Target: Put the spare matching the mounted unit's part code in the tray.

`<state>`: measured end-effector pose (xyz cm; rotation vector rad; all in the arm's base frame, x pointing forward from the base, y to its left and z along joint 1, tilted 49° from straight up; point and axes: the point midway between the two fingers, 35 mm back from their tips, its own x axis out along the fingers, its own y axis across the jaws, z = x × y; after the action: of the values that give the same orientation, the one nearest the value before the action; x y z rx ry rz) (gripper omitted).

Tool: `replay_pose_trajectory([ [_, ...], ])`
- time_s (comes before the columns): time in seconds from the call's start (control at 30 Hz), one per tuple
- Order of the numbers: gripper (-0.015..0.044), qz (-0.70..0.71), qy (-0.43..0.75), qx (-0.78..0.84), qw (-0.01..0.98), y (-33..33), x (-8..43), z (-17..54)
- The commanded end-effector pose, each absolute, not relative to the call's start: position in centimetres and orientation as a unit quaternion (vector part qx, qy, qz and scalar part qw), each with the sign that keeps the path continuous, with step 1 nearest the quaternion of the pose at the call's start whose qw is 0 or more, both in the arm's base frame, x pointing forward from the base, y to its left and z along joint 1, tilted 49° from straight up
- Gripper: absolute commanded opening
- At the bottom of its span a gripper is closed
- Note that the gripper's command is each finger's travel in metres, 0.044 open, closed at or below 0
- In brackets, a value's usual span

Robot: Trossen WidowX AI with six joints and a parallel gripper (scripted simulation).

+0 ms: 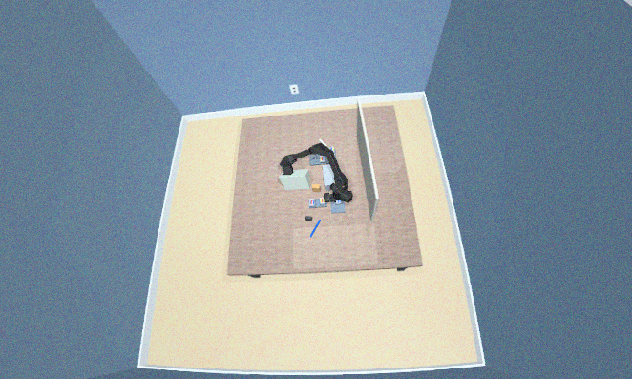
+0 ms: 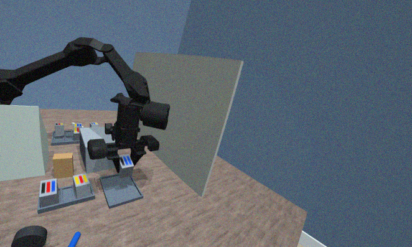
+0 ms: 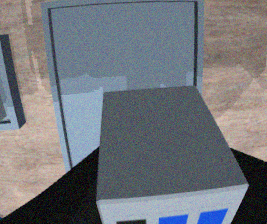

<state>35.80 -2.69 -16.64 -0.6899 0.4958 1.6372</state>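
Note:
My gripper [image 2: 127, 168] [image 3: 151, 151] is shut on a grey spare block [image 2: 126, 170] [image 3: 166, 140] with black, blue and blue stripes on its light face. The block is at the far edge of the empty grey tray [image 2: 121, 193] [image 3: 121, 40] in the exterior view, and covers part of it in the wrist view. Whether it touches the tray is unclear. A black-red-blue block [image 2: 48, 193] and a yellow-red-yellow block [image 2: 81, 186] stand in a rack [image 2: 65, 201] left of the tray. The mounted unit and its printed code cannot be made out.
A large grey box [image 2: 98, 151] stands behind the gripper, with an orange block [image 2: 63, 165] beside it. A pale green panel [image 2: 20, 142] is at left, a tall panel [image 2: 187, 114] at right. A far rack [image 2: 65, 141] holds more blocks. A black puck [image 2: 30, 236] and blue rod [image 2: 74, 239] lie in front.

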Motion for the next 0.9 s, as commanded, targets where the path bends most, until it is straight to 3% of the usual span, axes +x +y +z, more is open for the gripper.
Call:
replay_pose_trajectory([
  [0.0,0.0000,0.708,0.214,-0.293,0.606,-2.1,35.6,-17.1],
  [0.87,0.0000,0.709,0.213,-0.291,0.606,0.2,34.8,-19.0],
])
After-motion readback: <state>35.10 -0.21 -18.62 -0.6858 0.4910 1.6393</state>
